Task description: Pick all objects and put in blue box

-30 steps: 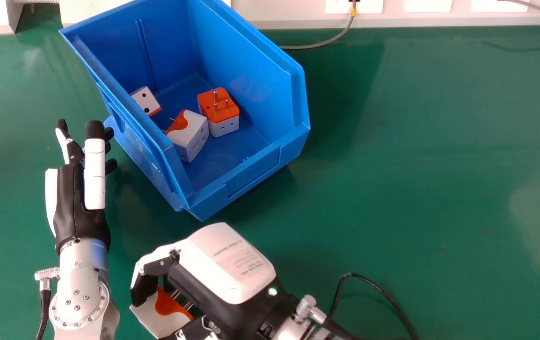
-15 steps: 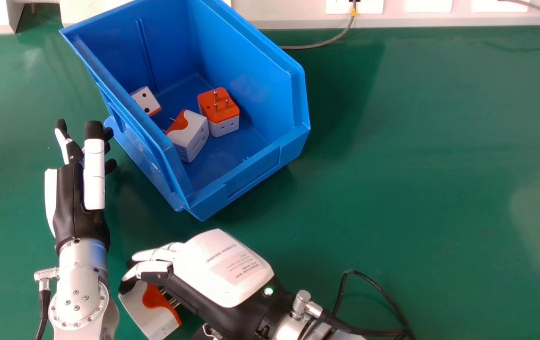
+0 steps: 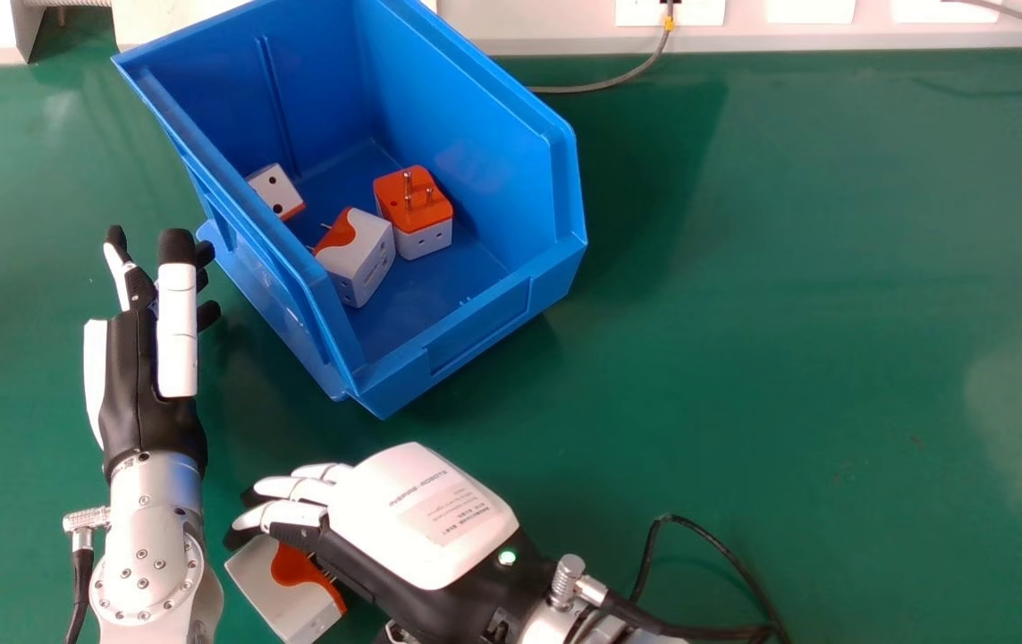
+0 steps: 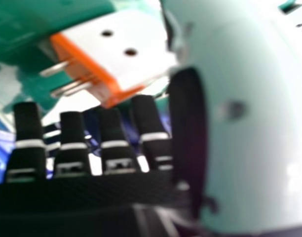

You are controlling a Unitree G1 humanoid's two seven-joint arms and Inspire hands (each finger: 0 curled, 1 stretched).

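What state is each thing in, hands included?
Blue box: open-topped, three adapters inside
Right adapter: boxed, prongs up
Middle adapter: boxed, prongs sideways
Left adapter: boxed, partly hidden
Loose adapter: outside box, prongs sideways
Left hand: open, beside box
Right hand: open, at loose adapter
Wrist light: lit green

Broad open stretch of worktop (image 3: 788, 286) right of the blue box (image 3: 475, 326), bounded at the back by the wall (image 3: 555, 22), with a grey cable (image 3: 604, 87) bowing in behind the box; a narrower bare strip runs between the box's front and the right hand (image 3: 421, 519). Left side tight: left hand (image 3: 139, 376) upright just beside the box wall, loose adapter (image 3: 282, 590) near the right hand's fingertips in the lane between the two arms. Box open above, front wall to clear, three adapters (image 3: 356, 255) within, bare floor toward the near corner.
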